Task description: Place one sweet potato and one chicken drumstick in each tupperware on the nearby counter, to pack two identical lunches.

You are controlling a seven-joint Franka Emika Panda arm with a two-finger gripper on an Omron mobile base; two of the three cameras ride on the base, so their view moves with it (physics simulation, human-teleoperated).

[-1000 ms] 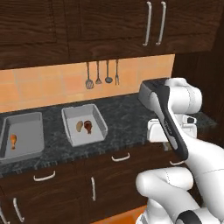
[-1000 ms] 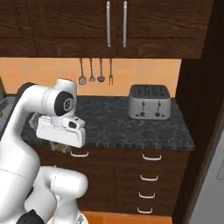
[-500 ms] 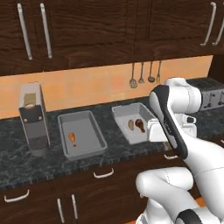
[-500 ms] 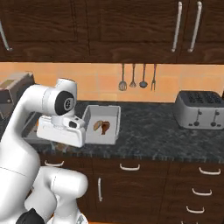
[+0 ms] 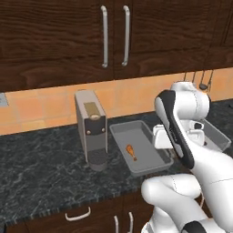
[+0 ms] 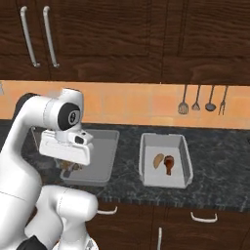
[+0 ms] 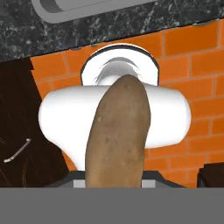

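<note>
Kitchen, dark speckled counter (image 5: 41, 182) under wooden cabinets. Left tupperware (image 5: 139, 148): one chicken drumstick (image 5: 131, 151). Right tupperware (image 6: 164, 161): one drumstick plus a tan oval piece. Coffee machine (image 5: 91, 129) just beside the left container. Gripper (image 6: 68, 166) pinching a sweet potato (image 7: 119, 131), held at the counter's front edge.

Speckled stone counter (image 5: 41, 177), seemingly matt potato (image 7: 119, 135)

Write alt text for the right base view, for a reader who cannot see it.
Two grey tupperware containers sit on a dark speckled counter: the right tupperware holds a sweet potato beside a chicken drumstick, the left tupperware is partly hidden by the white robot arm.
</note>
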